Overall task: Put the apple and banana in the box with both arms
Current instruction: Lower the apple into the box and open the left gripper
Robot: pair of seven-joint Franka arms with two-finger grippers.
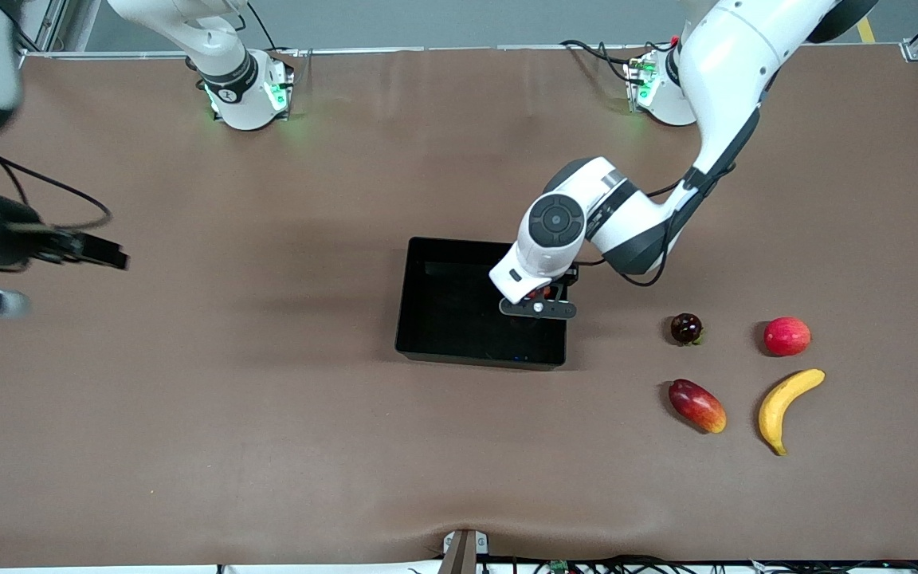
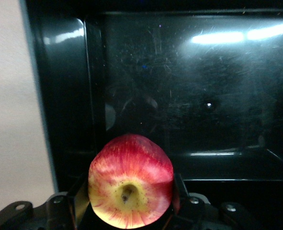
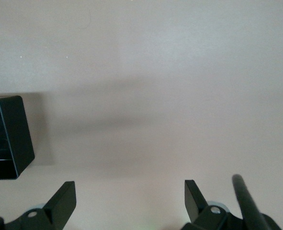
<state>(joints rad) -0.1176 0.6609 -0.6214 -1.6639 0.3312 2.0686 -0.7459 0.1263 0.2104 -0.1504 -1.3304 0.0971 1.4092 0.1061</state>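
My left gripper (image 1: 539, 307) is shut on the apple (image 2: 130, 182), a small red fruit with yellow streaks and a dimpled top. It holds the apple over the box (image 1: 427, 255), a shallow black tray, above the end toward the left arm. The box's glossy floor (image 2: 189, 96) fills the left wrist view. In the front view the hand hides most of the apple. The banana (image 1: 786, 406) lies on the table toward the left arm's end, nearer to the front camera than the box. My right gripper (image 3: 130, 196) is open and empty above bare table at the right arm's end (image 1: 100, 253).
A plain pinkish-red round fruit (image 1: 786, 336), a dark round fruit (image 1: 686, 328) and an elongated red-orange fruit (image 1: 696, 405) lie beside the banana. One corner of the box (image 3: 7, 134) shows in the right wrist view. The table is covered in brown.
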